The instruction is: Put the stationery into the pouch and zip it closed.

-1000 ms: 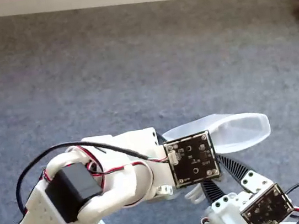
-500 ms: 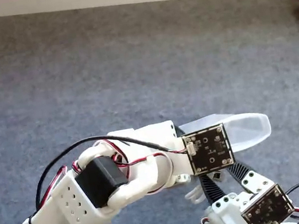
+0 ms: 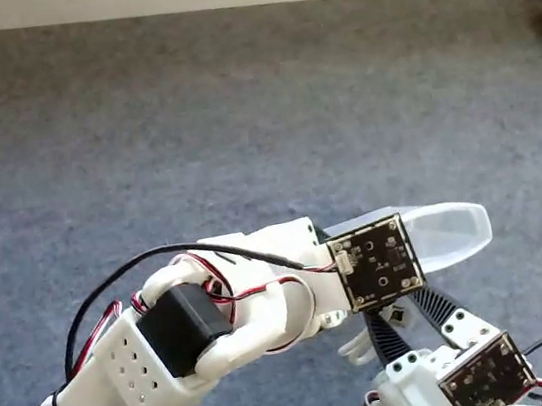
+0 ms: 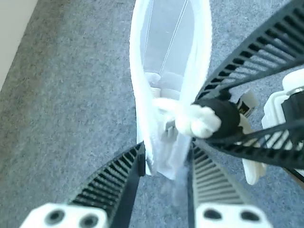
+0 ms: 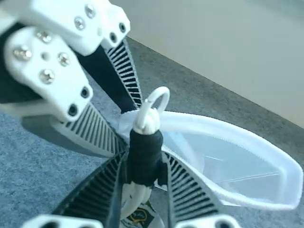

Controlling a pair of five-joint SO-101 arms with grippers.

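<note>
Both grippers are at one end of the pouch, above the grey carpet.

We see the left gripper (image 4: 164,178) closed to a narrow gap on the end of the pouch (image 4: 166,42), with its black ribbed fingers (image 4: 123,185) pressing the soft white fabric from both sides. Just beside it, the right gripper (image 5: 145,185) is closed on the zip pull (image 5: 145,152), a short black cylinder with a white cord loop (image 5: 159,97) at its tip. The pouch is translucent with a thick white rim, and its mouth stands open in a leaf shape. It is above the rough grey carpet (image 3: 189,124), at the right side in the high view. Pale shapes lie inside, but we cannot tell what they are. Compared with one second ago, the left arm (image 3: 226,315) has moved to the right and covers more of the pouch, while the pouch itself lies at the same place.
</note>
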